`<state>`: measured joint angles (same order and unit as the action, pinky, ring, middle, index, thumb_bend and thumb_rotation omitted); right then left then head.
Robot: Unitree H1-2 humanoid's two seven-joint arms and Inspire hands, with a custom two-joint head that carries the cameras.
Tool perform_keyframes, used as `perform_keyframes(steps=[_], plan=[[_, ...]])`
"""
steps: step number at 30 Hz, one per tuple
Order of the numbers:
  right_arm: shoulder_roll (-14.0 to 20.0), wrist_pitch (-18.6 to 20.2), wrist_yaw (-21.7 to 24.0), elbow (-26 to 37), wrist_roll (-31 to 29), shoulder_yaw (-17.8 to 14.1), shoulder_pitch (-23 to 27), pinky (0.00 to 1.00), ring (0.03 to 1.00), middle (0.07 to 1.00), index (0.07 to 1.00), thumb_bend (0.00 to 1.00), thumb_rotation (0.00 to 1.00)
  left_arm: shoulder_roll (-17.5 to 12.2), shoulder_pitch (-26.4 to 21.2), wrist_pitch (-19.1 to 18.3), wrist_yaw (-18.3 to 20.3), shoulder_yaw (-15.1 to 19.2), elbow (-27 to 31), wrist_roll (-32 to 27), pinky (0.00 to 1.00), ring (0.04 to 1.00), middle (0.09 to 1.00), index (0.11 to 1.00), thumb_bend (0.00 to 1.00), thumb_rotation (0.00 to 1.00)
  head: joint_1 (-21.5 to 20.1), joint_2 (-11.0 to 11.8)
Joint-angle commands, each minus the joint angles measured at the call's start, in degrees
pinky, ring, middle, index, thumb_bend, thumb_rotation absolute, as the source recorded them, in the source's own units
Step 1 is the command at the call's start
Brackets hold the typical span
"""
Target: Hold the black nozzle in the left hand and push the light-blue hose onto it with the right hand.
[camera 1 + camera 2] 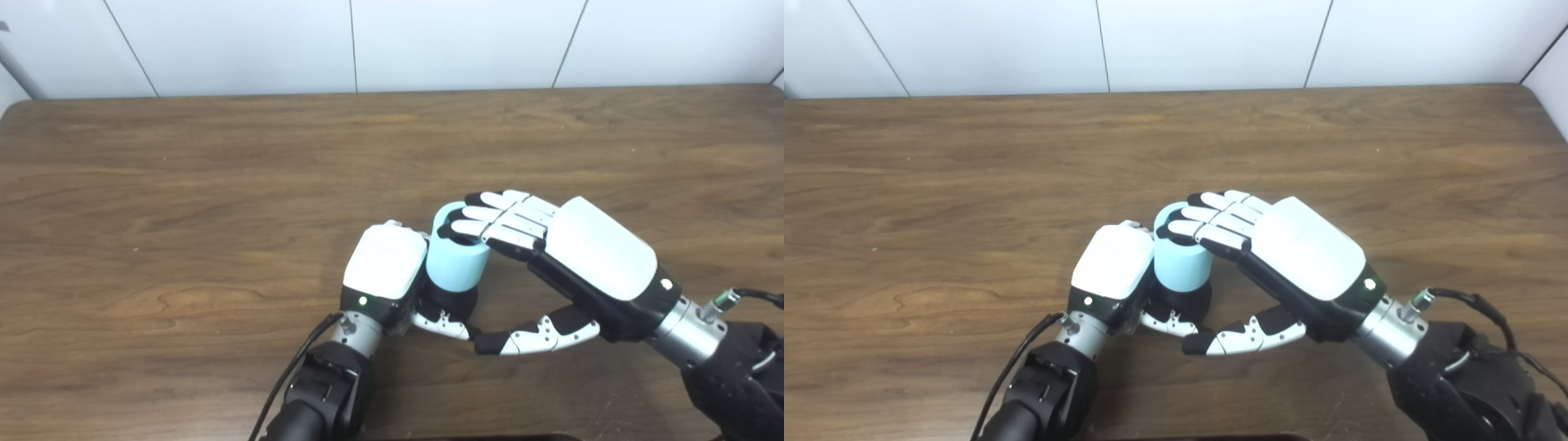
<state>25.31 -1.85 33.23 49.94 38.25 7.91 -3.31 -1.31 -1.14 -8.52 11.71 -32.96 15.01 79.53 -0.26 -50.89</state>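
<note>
— Two arms come in from the bottom edge, and closest to us are the dark forearms and a black cable trailing by the left wrist. What are the hands doing?

— Left hand (384, 269) sits low on the wooden surface (184, 184), its white back turned up. It is wrapped around the black nozzle (452, 302), with the thumb curling across the front of the dark base. The other fingers are hidden behind the part, so I see the hold mainly from the thumb and palm pressed against it.

— And the right?

— Right hand (1274, 257) slopes in from the right side, wrist lower, fingers higher. Its thumb stretches out low toward the left thumb — the two tips lie just beside each other, though I cannot tell if they touch. Its fingers (1206, 220) lie flat across the top rim of the light-blue hose (1182, 266), fairly straight and close together, pressing on it rather than wrapped around it.

— Where is the hose itself?

— Standing upright on the nozzle, directly above the black base, between the two hands and touching the left palm. Only a dark band of the nozzle shows beneath the blue cylinder.

— Anything farther back?

— Bare wood grain running to the far edge, then a white panelled wall (429, 43) with thin dark seams.
</note>
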Motion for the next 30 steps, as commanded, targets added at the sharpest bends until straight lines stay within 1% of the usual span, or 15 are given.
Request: perform_keyframes(steps=[1, 8, 17, 24, 30], plan=[[1.4, -0.9, 2.2, -1.0, 0.5, 0.8, -1.6, 0.87, 0.872, 0.869, 0.803, 0.52, 0.91, -0.2, 0.2, -0.2, 1.1, -0.1, 0.3, 1.1, 0.75, 0.592, 0.513, 0.471, 0.52, 0.0, 0.0, -0.1], [2.1, -0.8, 2.5, -1.4, 0.8, 0.9, -2.9, 0.89, 0.879, 0.863, 0.801, 0.53, 0.91, -0.3, 0.2, -0.1, 1.5, -0.3, 0.8, 1.5, 0.75, 0.594, 0.516, 0.47, 0.52, 0.0, -0.2, -0.6], [2.6, -1.3, 1.9, -2.4, 2.2, 2.1, -4.5, 0.89, 0.881, 0.856, 0.802, 0.54, 0.88, -0.3, 0.2, -0.1, 2.0, -0.2, 1.2, 1.7, 0.75, 0.598, 0.517, 0.468, 0.52, 0.0, -0.2, -0.9], [2.9, -1.8, 1.0, -3.2, 3.3, 3.2, -5.9, 0.89, 0.878, 0.852, 0.809, 0.56, 0.88, -0.1, 0.5, -0.2, 2.7, -0.1, 1.8, 1.5, 0.75, 0.602, 0.523, 0.464, 0.52, 0.0, -0.2, -1.1], [3.3, -1.1, 1.6, -3.3, 4.3, 4.0, -6.8, 0.9, 0.884, 0.859, 0.827, 0.55, 0.9, -0.1, 0.5, -0.2, 3.3, 0.0, 2.1, 1.6, 0.76, 0.606, 0.527, 0.46, 0.52, 0.0, -0.4, -1.3]])
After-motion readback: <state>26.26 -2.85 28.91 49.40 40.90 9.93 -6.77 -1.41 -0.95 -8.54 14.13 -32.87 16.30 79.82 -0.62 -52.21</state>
